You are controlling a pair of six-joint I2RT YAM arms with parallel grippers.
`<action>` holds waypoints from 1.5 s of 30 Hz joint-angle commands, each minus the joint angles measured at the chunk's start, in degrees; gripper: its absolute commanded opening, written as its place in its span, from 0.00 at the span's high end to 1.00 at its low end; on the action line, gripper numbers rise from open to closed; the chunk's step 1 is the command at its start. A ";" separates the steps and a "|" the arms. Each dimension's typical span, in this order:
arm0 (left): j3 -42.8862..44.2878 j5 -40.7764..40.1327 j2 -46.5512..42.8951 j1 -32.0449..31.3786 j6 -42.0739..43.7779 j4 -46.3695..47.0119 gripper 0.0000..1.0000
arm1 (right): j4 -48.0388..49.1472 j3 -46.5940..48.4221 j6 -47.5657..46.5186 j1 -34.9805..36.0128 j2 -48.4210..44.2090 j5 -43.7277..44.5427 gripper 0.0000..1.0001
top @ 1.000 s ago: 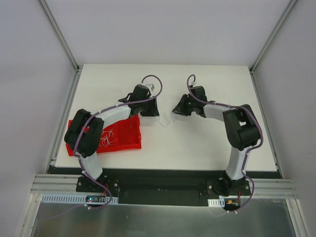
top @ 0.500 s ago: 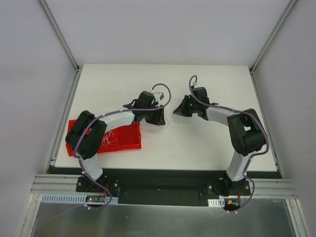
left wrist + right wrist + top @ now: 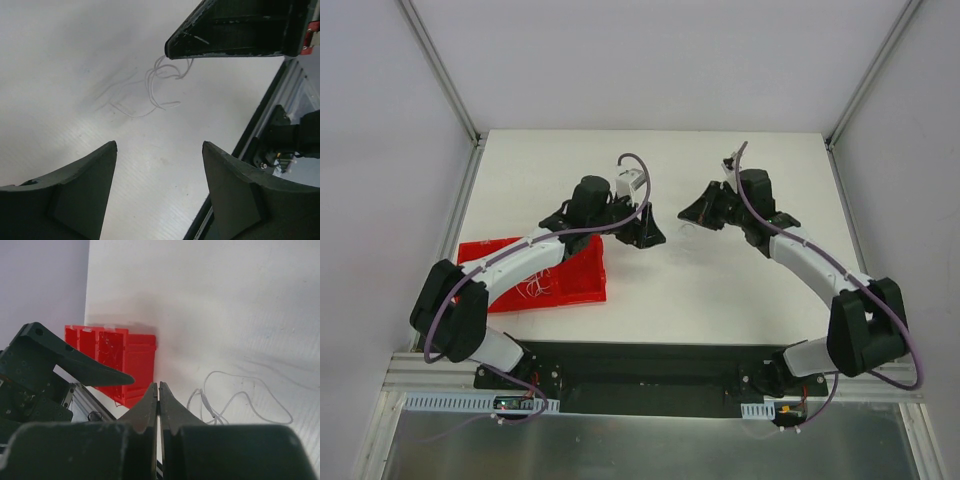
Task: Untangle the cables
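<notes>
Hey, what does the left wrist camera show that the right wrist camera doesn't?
Only the left wrist view shows the wide gap between the left gripper's open fingers, and the wire's faint shadow on the table. Only the right wrist view shows the red bin and the right gripper's fingers shut tight. Both views show the whitish wire, apparently pinched at the right gripper's tip and looping over the white table. Each view also catches part of the other arm's gripper.
</notes>
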 commanded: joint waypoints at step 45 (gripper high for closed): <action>-0.44 27.36 -2.88 -1.14 -10.18 19.37 0.60 | 2.43 -3.28 -4.97 -0.16 -21.10 -27.06 1.00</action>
